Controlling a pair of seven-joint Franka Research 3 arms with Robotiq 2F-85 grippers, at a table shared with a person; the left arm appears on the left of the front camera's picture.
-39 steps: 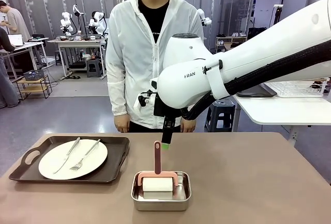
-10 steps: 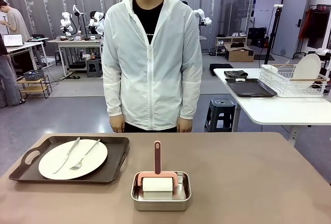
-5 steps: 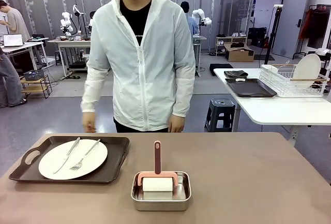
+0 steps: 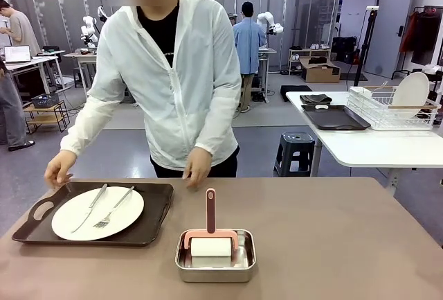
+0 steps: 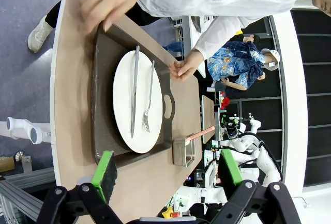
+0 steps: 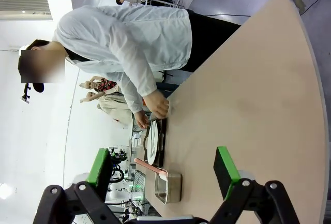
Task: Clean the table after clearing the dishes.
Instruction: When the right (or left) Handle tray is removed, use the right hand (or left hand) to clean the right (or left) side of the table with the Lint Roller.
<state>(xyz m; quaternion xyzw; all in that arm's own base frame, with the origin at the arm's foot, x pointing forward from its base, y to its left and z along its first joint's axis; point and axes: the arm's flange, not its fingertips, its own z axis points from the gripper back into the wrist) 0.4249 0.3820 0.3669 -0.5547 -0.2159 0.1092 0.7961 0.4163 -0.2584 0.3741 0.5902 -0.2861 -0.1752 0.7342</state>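
Observation:
On the left of the brown table (image 4: 332, 231) sits a dark handled tray (image 4: 160, 210) holding a white plate (image 4: 76, 220) with a knife (image 4: 93, 206) and fork (image 4: 114, 210). A person leans over it, one hand (image 4: 59, 170) at the tray's far left corner and the other (image 4: 197, 167) at its far right corner. The left wrist view looks down on the same plate (image 5: 137, 100) and tray (image 5: 101, 79), with my left gripper (image 5: 166, 175) open and well short of them. My right gripper (image 6: 161, 169) is open above the bare table (image 6: 248, 105).
A steel pan (image 4: 214, 262) with a pink-handled roller (image 4: 210, 211) stands near the table's front middle. At the right a white side table (image 4: 374, 144) carries a wire rack (image 4: 387, 109) with a plate (image 4: 412, 92) and a dark tray (image 4: 336, 116).
The right arm, earlier above the pan, has left the front view. The person has leaned to the picture's left and brought both hands down to the tray's far edge.

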